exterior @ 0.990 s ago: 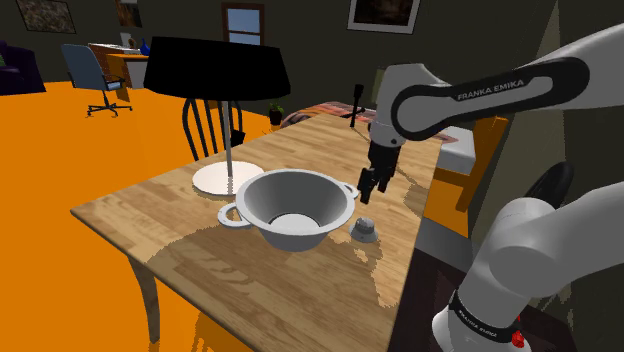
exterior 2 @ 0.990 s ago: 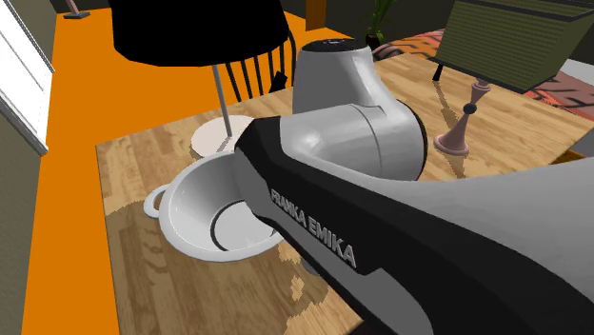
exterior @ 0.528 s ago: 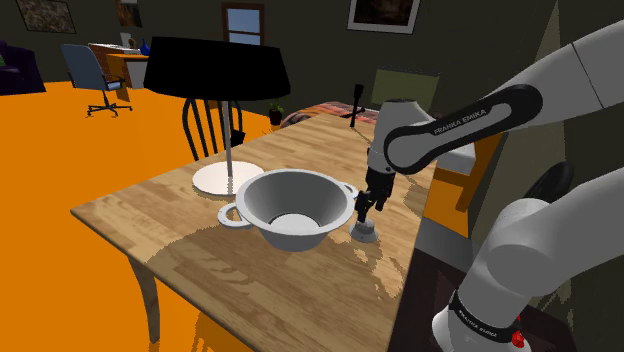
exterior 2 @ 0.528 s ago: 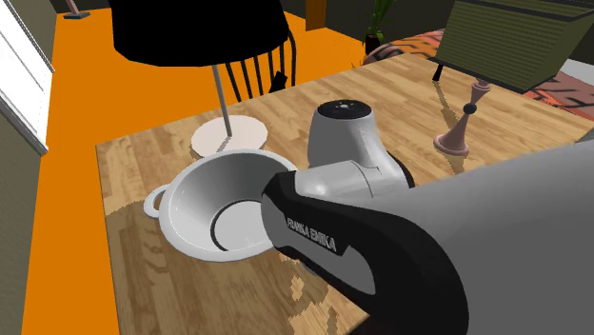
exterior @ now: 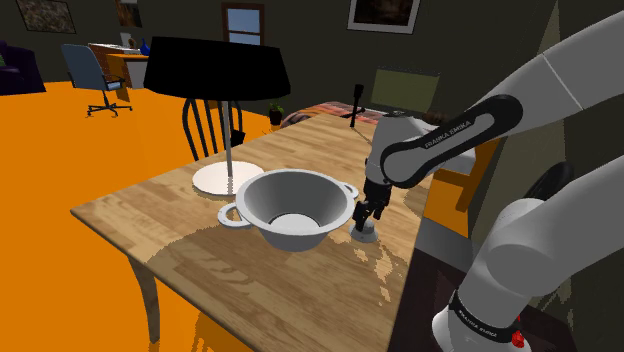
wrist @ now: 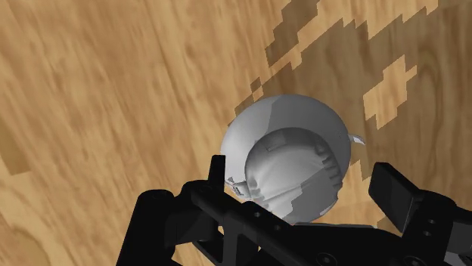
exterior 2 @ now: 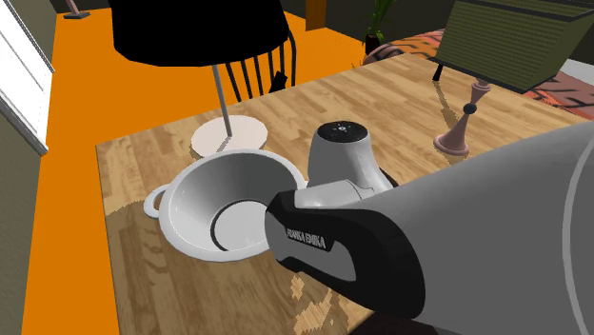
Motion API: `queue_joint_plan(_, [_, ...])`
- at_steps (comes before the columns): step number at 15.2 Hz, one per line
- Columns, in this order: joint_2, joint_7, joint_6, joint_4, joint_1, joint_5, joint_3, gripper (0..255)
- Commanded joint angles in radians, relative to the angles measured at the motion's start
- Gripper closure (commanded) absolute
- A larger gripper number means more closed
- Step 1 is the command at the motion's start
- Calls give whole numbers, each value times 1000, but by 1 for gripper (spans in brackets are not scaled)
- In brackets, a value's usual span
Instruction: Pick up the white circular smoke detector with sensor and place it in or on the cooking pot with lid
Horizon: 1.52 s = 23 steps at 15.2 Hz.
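Note:
A small pale grey round smoke detector (exterior: 366,236) lies on the wooden table (exterior: 250,285), just to the shoulder view's right of a white two-handled cooking pot (exterior: 296,240). No lid is on the pot (exterior 2: 190,205). My black gripper (exterior: 362,217) points straight down at the detector. In the wrist view the gripper (wrist: 306,185) stands open, one finger on each side of the domed detector (wrist: 291,147), and neither finger (wrist: 393,189) visibly touches it. My arm hides the detector in the second exterior view.
A table lamp with a black shade (exterior: 215,65) and a white round base (exterior: 227,178) stands behind the pot. A pink chess-like piece (exterior 2: 462,128) and a leaning dark panel (exterior 2: 514,43) sit farther along the table. A chair (exterior: 205,125) stands at the table's far side.
The arm has come down over the last second, and the open gripper has dropped from above the table until its fingers straddle the detector. The detector and the pot have stayed put.

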State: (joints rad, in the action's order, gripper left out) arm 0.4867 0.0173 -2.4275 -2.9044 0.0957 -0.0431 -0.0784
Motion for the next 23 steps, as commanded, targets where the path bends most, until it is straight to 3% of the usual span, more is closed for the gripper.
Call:
queue_joint_plan(1, [-5,0,-6,-1,0,0,0,0])
queue_joint_plan(6, [-4,0,-5,-1,0,0,0,0])
queue_joint_plan(7, [-4,0,-5,-1,0,0,0,255])
queue_joint_plan(16, [-5,0,-6,-1,0,0,0,255])
queue_joint_plan(23, [88,2,131,43,1,1,5,255])
